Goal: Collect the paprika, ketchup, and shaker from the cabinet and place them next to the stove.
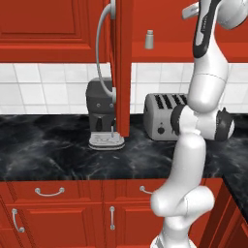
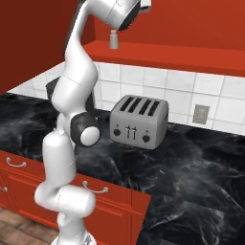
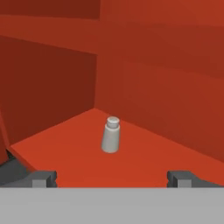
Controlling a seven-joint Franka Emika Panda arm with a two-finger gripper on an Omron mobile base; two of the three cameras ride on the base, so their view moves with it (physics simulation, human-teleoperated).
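The claw (image 3: 112, 178) is held wide apart, nothing gripped, at the cabinet (image 3: 52, 78) mouth. The shaker (image 3: 111, 135) is seen upright on the cabinet floor, straight ahead and centred between the fingertips (image 3: 43, 178), well apart still; a forward reach is called for.

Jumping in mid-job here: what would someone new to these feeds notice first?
The small grey shaker stands upright and alone on the floor of the open red cabinet, straight ahead of the gripper, whose jaws are wide apart and hold nothing. Below on the black marbled counter sits a silver toaster against the white tiles, and in the left base view a dark coffee machine stands behind the swung-open cabinet door.
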